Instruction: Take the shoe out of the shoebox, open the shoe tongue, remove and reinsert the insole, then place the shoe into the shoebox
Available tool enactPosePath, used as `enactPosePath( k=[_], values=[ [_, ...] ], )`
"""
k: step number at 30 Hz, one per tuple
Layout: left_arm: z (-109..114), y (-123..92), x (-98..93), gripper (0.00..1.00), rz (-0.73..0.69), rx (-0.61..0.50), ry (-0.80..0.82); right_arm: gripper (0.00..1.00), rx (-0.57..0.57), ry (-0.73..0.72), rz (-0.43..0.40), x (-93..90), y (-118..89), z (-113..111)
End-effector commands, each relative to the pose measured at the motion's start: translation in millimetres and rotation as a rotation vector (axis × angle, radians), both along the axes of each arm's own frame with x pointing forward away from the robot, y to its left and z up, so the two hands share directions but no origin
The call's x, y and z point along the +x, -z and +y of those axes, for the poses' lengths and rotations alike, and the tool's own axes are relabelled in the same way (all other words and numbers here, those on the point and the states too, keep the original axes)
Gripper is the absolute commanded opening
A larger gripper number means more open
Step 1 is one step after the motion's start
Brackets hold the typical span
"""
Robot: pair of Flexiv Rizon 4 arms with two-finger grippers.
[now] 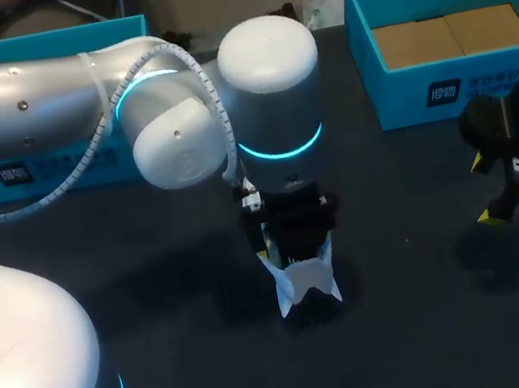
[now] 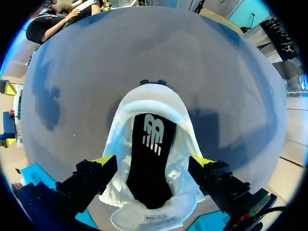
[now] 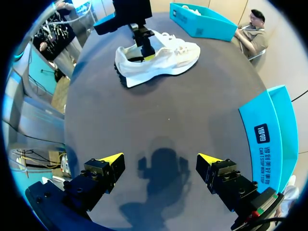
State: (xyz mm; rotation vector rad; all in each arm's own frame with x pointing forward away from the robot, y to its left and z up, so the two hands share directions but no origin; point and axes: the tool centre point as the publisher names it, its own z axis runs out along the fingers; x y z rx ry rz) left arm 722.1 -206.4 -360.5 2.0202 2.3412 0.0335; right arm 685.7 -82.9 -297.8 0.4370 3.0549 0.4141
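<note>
My left gripper hangs wide open over the shoe. If I squeeze the shoe's soft sides, the insole could get stuck.

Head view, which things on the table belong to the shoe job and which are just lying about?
In the job: white sneaker, black insole inside it, left tool over the sneaker, teal shoebox lined with brown card.
Lying about: second teal box at the table's far left (either box could be the shoe's), right tool open and idle.
</note>
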Motion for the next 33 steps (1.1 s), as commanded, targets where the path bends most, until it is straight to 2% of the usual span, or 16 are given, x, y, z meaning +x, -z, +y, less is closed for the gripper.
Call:
enactPosePath(
  k=[1,11,21,25,33],
  values=[
    [4,-7,8.6,1.00,0.020,-0.014,-0.002,1.00,-0.002,0.001,-0.001,-0.6,0,1],
    [5,-17,15.7,1.00,0.063,-0.019,0.013,1.00,-0.002,0.001,-0.001,-0.6,0,1],
    [5,-15,21.0,1.00,0.076,-0.008,0.007,1.00,-0.002,0.001,-0.001,-0.6,0,1],
    [6,-17,29.4,1.00,0.062,-0.018,-0.010,1.00,-0.002,0.001,-0.001,-0.6,0,1],
    [7,-27,57.9,1.00,0.046,-0.037,-0.054,1.00,-0.002,0.001,-0.001,-0.6,0,1]
  ],
)
